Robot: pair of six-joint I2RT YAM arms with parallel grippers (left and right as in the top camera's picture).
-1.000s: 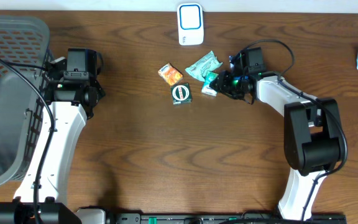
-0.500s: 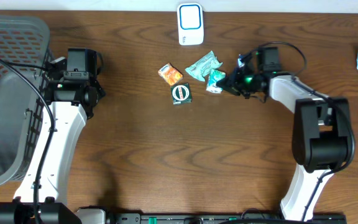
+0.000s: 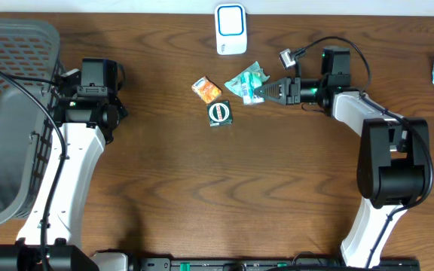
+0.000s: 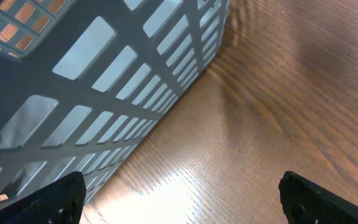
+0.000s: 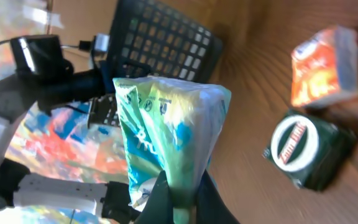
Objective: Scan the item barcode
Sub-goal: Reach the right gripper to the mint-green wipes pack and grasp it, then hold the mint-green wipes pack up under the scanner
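Nearby, orange packet (image 3: 206, 89) and dark packet (image 3: 219, 114) lie beside held pouch (image 3: 255, 93).

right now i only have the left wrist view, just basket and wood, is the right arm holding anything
Observer: Yes, the right end effector is shut on a teal and white packet.
Operator: where's the scanner
Observer: The white scanner sits at the far edge of the table, beyond that packet.
Operator: what else is out there
Observer: An orange packet and a dark green pack lie left of the held one, with a second teal packet beside it.
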